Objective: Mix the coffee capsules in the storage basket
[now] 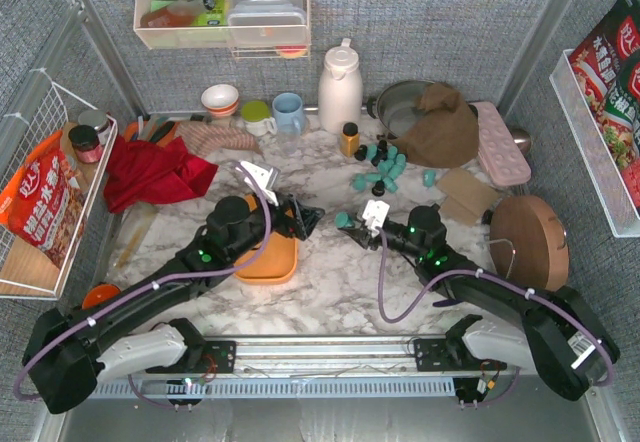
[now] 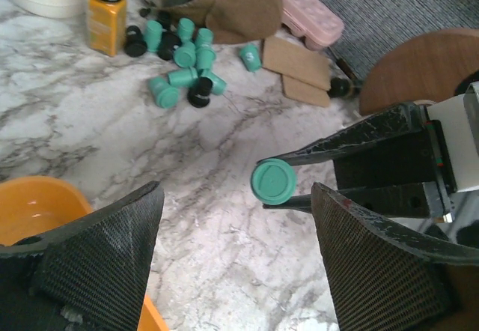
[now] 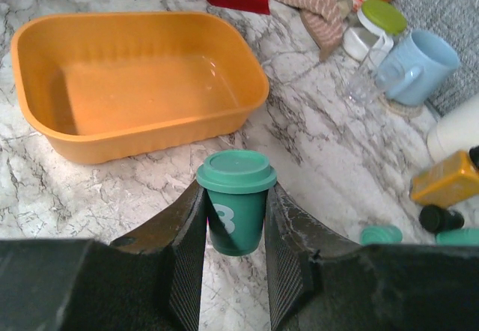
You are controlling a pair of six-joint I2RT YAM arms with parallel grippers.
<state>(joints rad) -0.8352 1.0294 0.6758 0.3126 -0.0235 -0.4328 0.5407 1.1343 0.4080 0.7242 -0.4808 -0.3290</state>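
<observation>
My right gripper [image 1: 352,224] is shut on a teal coffee capsule [image 3: 236,204] marked with a white 3, held on its side well above the marble. The same capsule [image 2: 273,181] shows lid-on in the left wrist view, between the right gripper's fingers. The orange storage basket [image 3: 142,147] lies empty a short way beyond it. In the top view the basket [image 1: 278,264] is partly hidden under my left arm. My left gripper [image 2: 236,192] is open over bare marble, facing the held capsule, with nothing between its fingers. A pile of teal and black capsules [image 1: 383,167] lies at the back.
An amber bottle [image 1: 348,139] and a white thermos [image 1: 339,87] stand behind the pile. A brown cloth [image 1: 440,127], a pink tray [image 1: 500,142], cardboard pieces [image 1: 465,194] and a round wooden board [image 1: 528,242] fill the right. A red cloth [image 1: 150,172] and mugs [image 1: 288,112] sit back left.
</observation>
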